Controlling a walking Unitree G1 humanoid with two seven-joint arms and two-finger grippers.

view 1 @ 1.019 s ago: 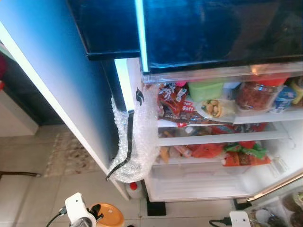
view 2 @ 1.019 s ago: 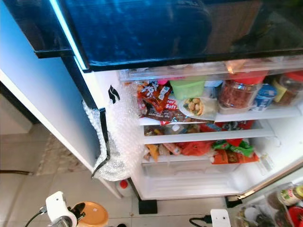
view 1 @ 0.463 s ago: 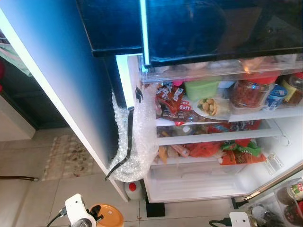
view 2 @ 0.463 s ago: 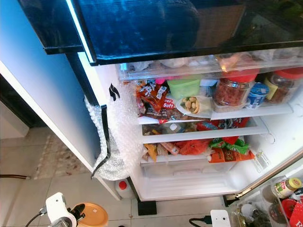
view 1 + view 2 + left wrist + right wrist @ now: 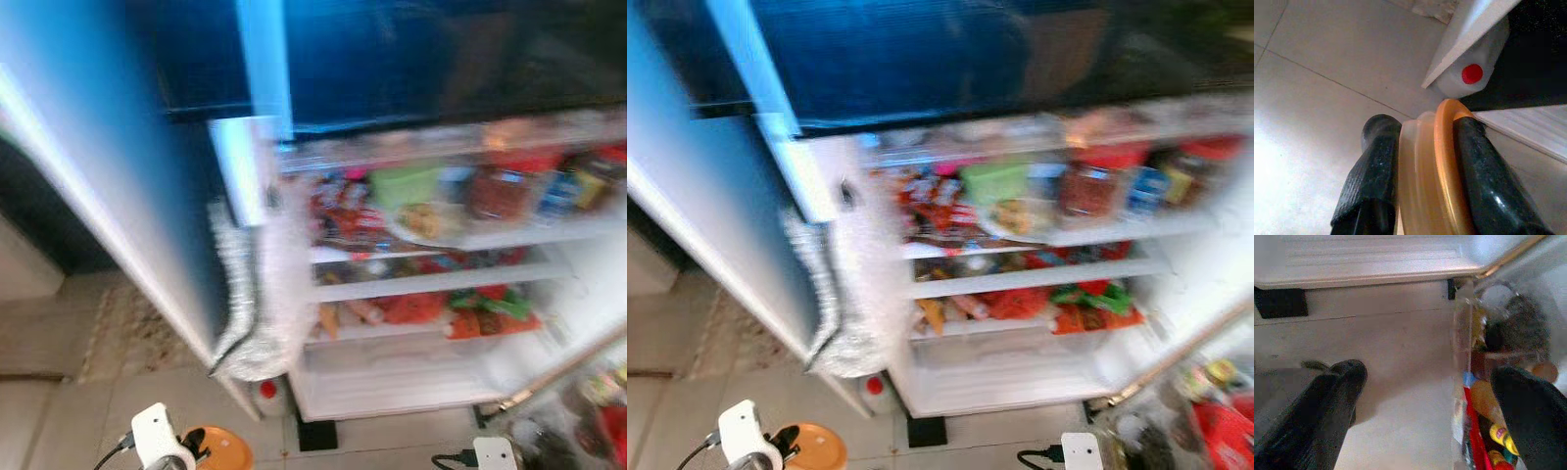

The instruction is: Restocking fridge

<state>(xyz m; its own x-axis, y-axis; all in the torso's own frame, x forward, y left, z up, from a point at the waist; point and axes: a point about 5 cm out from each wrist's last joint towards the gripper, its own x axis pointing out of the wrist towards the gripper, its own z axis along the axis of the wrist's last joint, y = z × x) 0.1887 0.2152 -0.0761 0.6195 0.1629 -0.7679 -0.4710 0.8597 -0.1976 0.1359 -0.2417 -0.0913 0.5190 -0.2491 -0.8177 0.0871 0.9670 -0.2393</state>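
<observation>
The fridge [image 5: 392,382] stands open before me, blurred, its shelves crowded with packets, a green tub [image 5: 416,184] and a red jar [image 5: 500,191]. My left gripper [image 5: 1422,129] is shut on a translucent round container with an orange lid [image 5: 1442,161], held low over the tiled floor; the lid shows at the bottom of the left eye view [image 5: 217,448]. My right gripper [image 5: 1432,382] is open with nothing between its fingers, low by the fridge's base and beside the door bin [image 5: 1462,357] full of bottles.
A white jug with a red cap [image 5: 1472,73] stands on the floor by the fridge's left corner. Bubble wrap [image 5: 260,294] hangs along the fridge's left edge. The open right door's bin [image 5: 1185,411] juts out at lower right. A rug [image 5: 127,323] lies to the left.
The whole picture has shifted and gone blurred, so the camera is moving. The container stays in my left gripper; nothing in the fridge has moved.
</observation>
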